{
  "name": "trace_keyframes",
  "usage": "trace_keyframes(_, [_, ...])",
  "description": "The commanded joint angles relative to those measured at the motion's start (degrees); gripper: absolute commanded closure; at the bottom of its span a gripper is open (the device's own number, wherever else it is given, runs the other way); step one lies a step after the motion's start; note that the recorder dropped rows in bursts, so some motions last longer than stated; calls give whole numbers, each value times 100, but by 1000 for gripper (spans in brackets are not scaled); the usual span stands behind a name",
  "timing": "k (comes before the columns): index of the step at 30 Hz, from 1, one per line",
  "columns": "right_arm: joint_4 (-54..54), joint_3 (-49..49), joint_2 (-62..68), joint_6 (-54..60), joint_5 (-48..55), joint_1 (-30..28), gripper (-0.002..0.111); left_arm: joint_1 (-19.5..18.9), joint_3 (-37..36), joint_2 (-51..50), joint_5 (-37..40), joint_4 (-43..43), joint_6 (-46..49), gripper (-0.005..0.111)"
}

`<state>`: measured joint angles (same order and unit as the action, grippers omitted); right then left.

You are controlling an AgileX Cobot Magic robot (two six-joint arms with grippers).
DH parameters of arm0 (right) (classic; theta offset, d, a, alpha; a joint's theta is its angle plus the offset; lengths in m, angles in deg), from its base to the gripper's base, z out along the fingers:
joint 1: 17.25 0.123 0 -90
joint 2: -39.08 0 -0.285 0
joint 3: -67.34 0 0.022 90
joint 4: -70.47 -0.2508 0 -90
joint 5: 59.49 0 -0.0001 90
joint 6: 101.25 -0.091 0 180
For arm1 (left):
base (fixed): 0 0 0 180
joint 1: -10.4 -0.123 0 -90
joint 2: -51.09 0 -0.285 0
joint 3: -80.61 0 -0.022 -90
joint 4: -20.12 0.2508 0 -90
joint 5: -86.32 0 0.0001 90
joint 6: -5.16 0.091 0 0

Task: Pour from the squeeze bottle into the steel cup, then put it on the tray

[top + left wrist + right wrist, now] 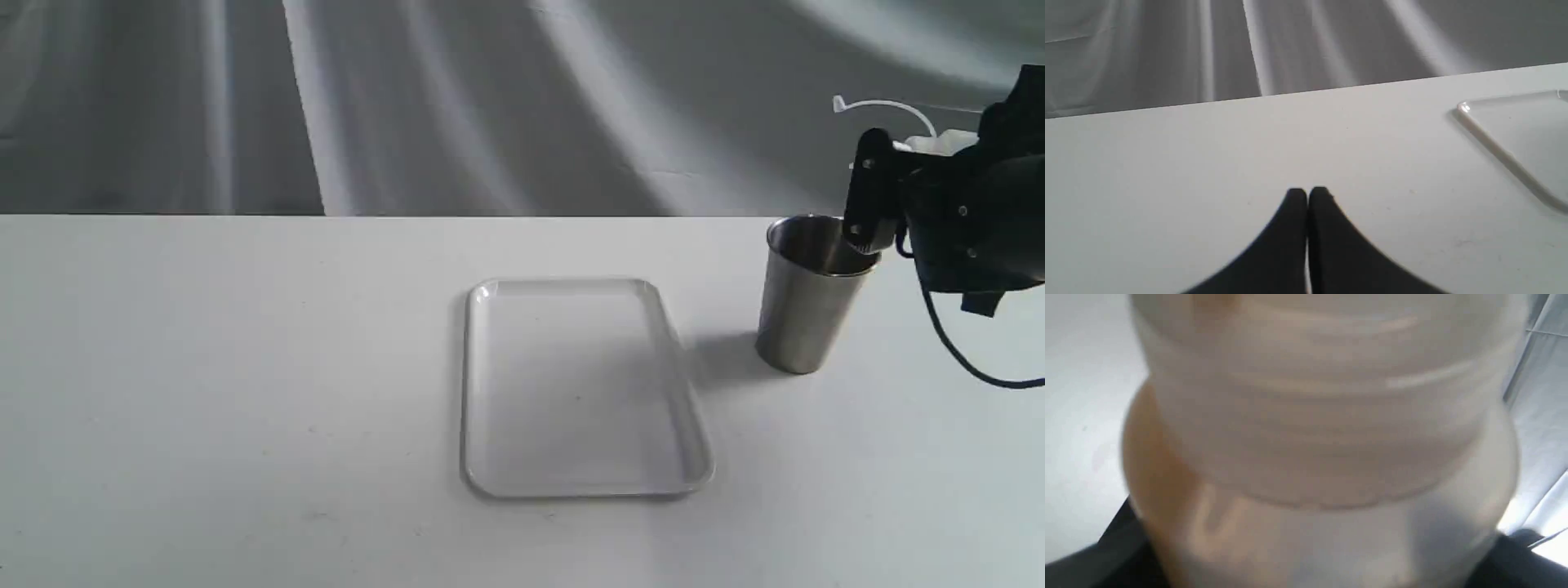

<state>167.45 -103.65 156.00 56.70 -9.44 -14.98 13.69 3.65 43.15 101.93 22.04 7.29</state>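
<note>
The right gripper point(870, 196) is clamped around the squeeze bottle point(1306, 437), holding it tipped just above the steel cup point(808, 302), seemingly so the nozzle clears the rim for pouring; the tray point(469, 384) lies near the cup on the table point(204, 367), awaiting the bottle; the left gripper point(1307, 195), beyond the tray from the cup, is closed on nothing.

White table point(245, 392); grey draped curtain point(457, 106) behind, streaked with light
</note>
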Motion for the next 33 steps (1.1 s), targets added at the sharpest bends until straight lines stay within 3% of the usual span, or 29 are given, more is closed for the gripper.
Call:
trace_keyframes(1, [159, -57, -65, 20, 176, 1, 92, 33, -25, 15, -39, -4, -26, 107])
trace_keyframes(19, [297, -57, -65, 20, 181, 1, 92, 33, -25, 15, -39, -4, -29, 107])
trace_keyframes(33, [297, -57, -65, 1017, 191, 52, 92, 33, -25, 15, -39, -4, -5, 107])
